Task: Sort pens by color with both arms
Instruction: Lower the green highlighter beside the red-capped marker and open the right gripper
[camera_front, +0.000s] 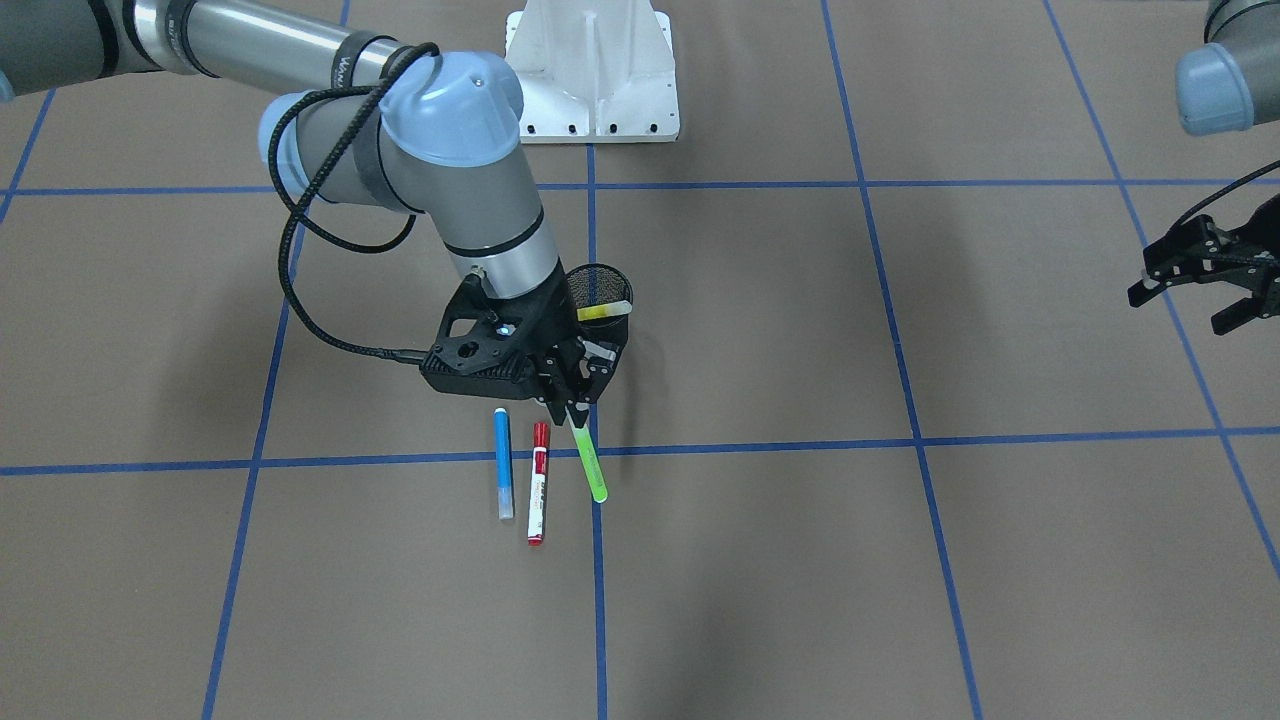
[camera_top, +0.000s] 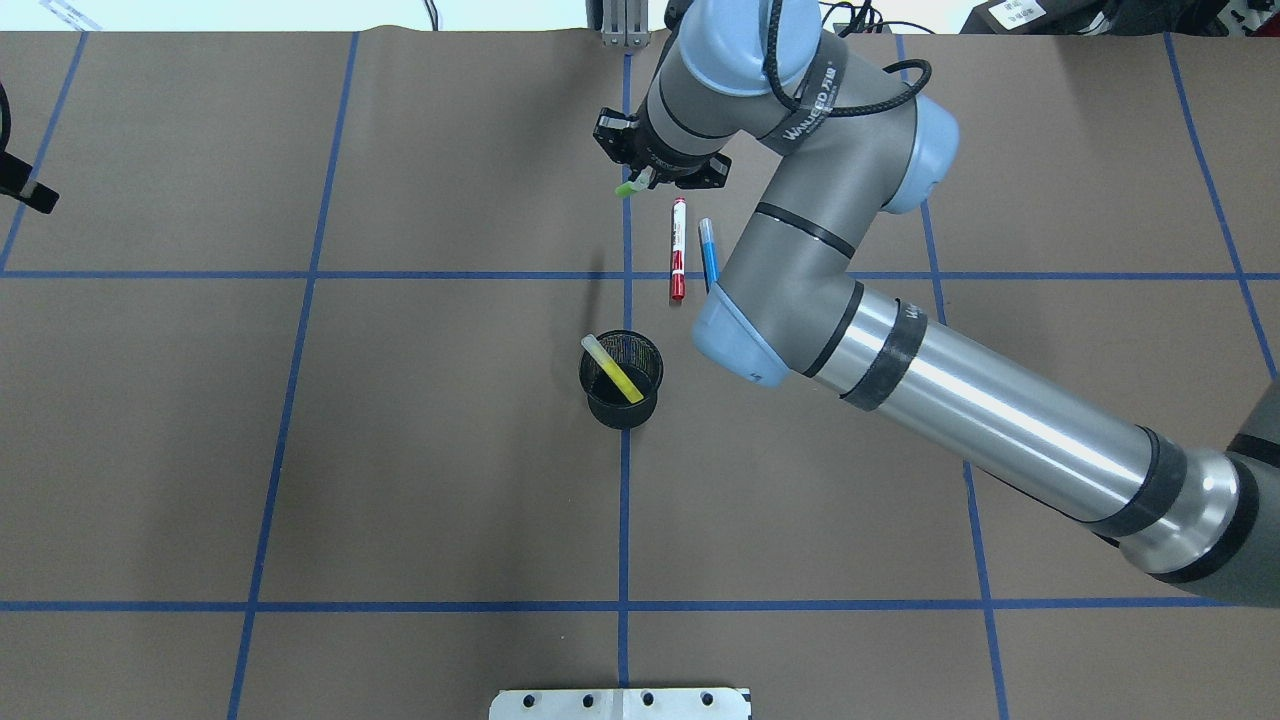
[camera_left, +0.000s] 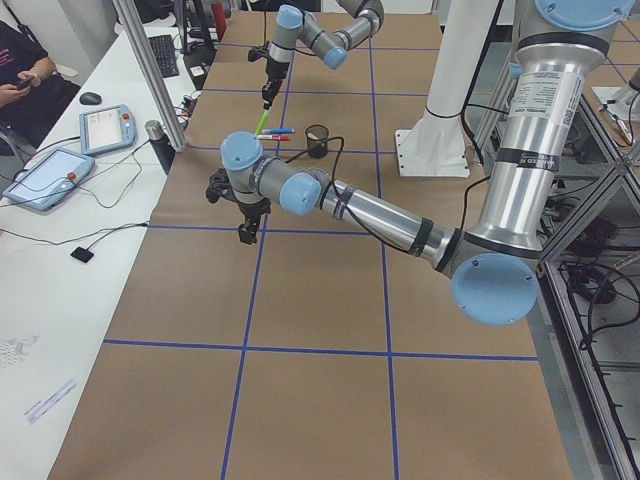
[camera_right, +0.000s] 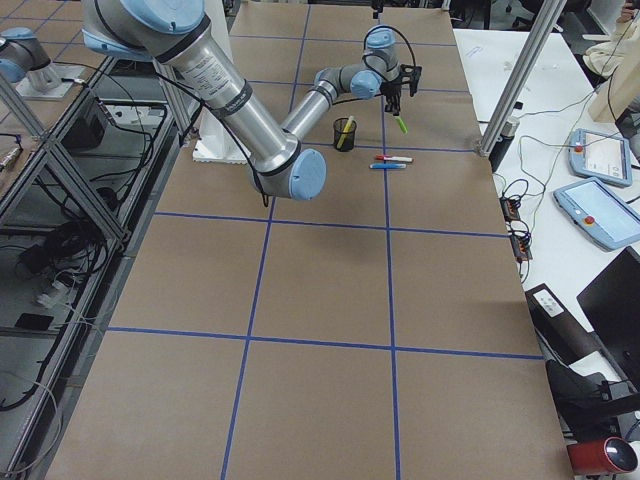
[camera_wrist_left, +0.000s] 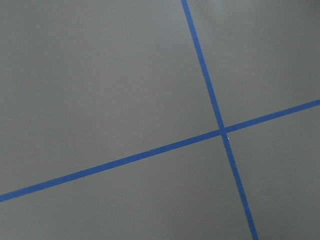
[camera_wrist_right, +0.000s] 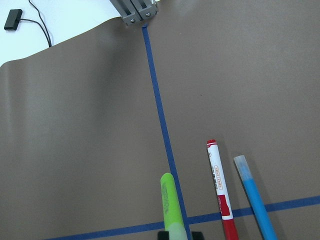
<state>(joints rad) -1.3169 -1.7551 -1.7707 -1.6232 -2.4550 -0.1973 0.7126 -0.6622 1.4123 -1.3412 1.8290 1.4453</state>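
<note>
Step in hand: we judge the green pen (camera_front: 590, 462) is being carried off for sorting. 2 of the 4 pens are already laid out and 1 is waiting.
Right gripper (camera_front: 572, 400): its fingers pinch the green pen at 1 end, and the rest of the pen hangs slanting below them.
Green pen: it seems to hang clear of the table (camera_front: 900, 560), over a blue tape line (camera_front: 760, 440) on the far side of the black mesh cup (camera_top: 620, 400) in the overhead view.
Next move: we think it calls for carrying the pen to its place and lowering it to lie on the table. Which spot suits green, we cannot tell.
Left gripper (camera_front: 1180, 312): its fingers are spread and hold nothing. It hovers well apart at the table's left side, over bare paper.
Yellow highlighter (camera_top: 612, 368): it leans inside the cup.
Laid-out pens: the red-capped pen (camera_front: 539, 482) and the blue pen (camera_front: 503, 462) lie side by side, just right of the green pen in the overhead view.
In the way: the right arm's wrist hangs beside the blue pen, and the cup stands between the pens and the white base stand (camera_front: 592, 75).
</note>
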